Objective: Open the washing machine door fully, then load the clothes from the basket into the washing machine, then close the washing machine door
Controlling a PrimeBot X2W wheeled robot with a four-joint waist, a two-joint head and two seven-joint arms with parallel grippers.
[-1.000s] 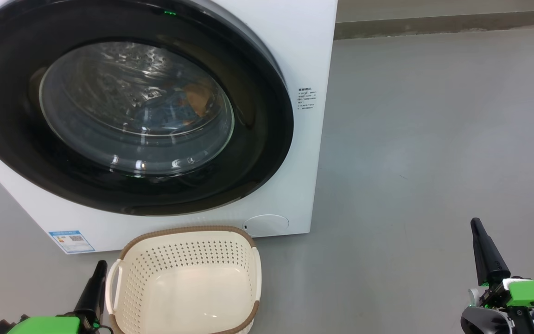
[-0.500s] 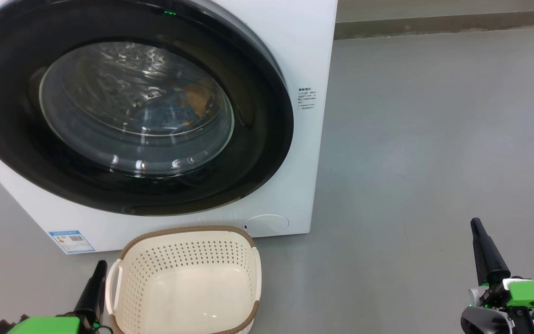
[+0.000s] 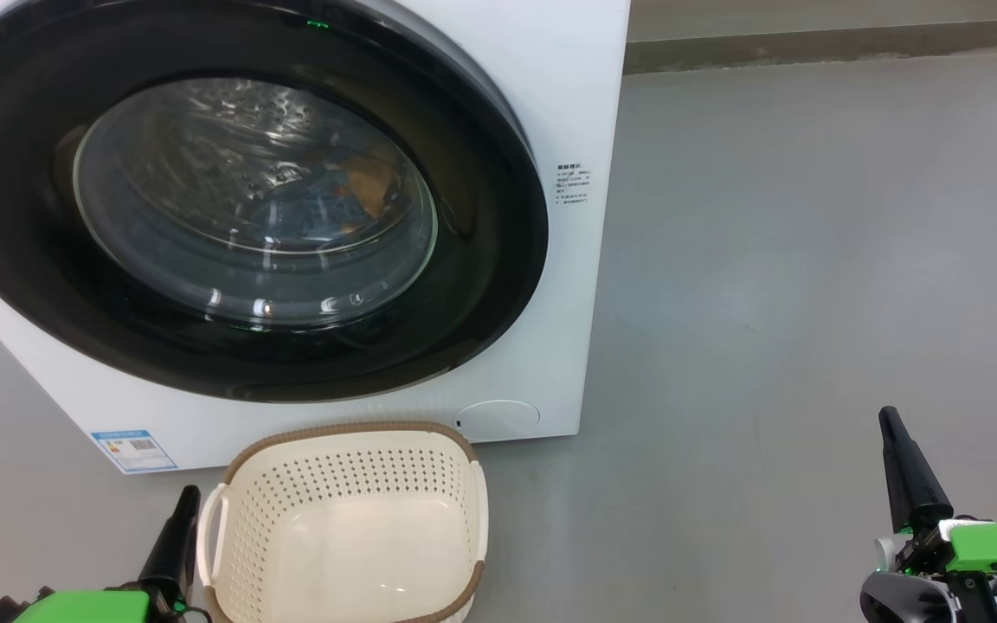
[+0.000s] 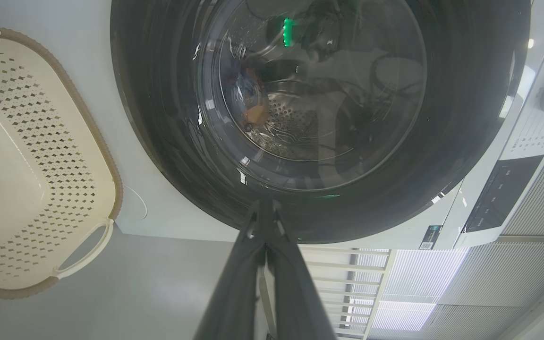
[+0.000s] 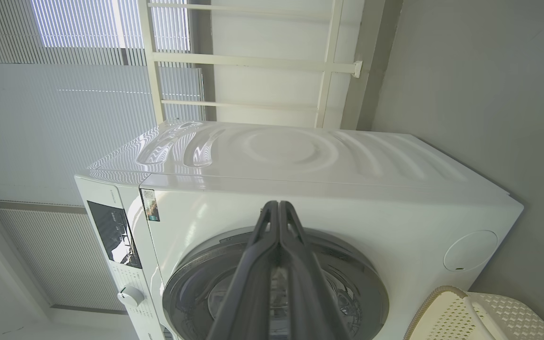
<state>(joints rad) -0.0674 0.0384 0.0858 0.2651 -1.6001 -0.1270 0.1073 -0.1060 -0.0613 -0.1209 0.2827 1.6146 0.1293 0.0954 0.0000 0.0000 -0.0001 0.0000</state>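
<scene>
Now both end effectors are clenched on nothing. The left end effector (image 3: pixel 190 495) sits just left of the empty basket (image 3: pixel 343 430). The right end effector (image 3: pixel 887 419) hangs well off to the basket's right, above the floor (image 3: pixel 810 260). Ahead of the left one, the door (image 3: pixel 481 260) is shut flush against the washer (image 3: pixel 576 86). The clothes (image 3: pixel 351 195) show through it, inside.

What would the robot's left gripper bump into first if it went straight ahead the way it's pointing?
Most likely the washing machine door. The shut left gripper points at the door's black rim, just below the glass in the left wrist view, with nothing seen between. Depth is hard to judge, though.
</scene>
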